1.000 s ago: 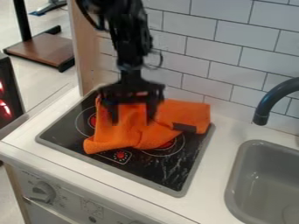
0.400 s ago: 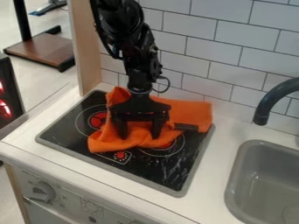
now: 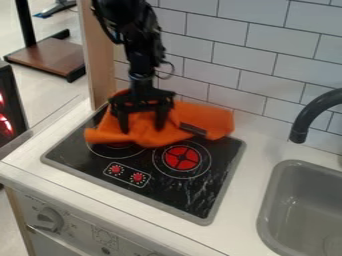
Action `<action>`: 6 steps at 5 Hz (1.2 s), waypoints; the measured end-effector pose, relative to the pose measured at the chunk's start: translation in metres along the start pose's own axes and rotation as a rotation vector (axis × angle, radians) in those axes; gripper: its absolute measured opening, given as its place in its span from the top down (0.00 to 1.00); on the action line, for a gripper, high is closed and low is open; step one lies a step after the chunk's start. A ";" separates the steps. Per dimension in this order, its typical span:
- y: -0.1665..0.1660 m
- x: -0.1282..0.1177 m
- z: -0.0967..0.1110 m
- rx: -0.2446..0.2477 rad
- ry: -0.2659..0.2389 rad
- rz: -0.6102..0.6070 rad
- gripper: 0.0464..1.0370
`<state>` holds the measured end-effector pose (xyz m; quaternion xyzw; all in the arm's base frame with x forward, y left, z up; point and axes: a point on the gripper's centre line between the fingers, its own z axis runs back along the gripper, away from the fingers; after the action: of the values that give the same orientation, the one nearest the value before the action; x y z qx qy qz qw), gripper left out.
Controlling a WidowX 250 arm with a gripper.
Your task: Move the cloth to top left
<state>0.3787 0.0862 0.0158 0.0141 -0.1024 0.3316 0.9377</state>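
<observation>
My black gripper (image 3: 142, 128) hangs over the upper left part of the stovetop, pointing down at the orange cloth (image 3: 200, 118). Its two fingers stand well apart, with their tips at the cloth and orange fabric showing between them. The crumpled cloth lies across the back of the black stovetop (image 3: 194, 192). One corner stretches out to the left, and the right end, with a dark tag, lies near the stove's back right corner. Part of the cloth behind the gripper is hidden.
A tiled wall (image 3: 260, 70) rises behind the stove, and a wooden panel (image 3: 101, 60) stands at its back left. On the right are a grey sink (image 3: 268, 200) and a dark curved faucet (image 3: 304, 117). Knobs (image 3: 48, 219) line the counter's front.
Since the previous frame, the gripper and cloth have shifted up and left together. The right burner and both printed red dials are now uncovered. The fingers remain apart.
</observation>
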 end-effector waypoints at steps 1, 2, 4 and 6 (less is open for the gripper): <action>0.020 0.021 -0.001 0.041 -0.004 0.079 0.04; 0.039 0.032 -0.004 0.094 -0.024 0.126 0.04; 0.074 0.041 -0.004 0.157 -0.039 0.182 0.04; 0.072 0.030 0.011 0.117 0.027 0.220 0.04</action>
<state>0.3546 0.1604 0.0293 0.0529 -0.0711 0.4380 0.8946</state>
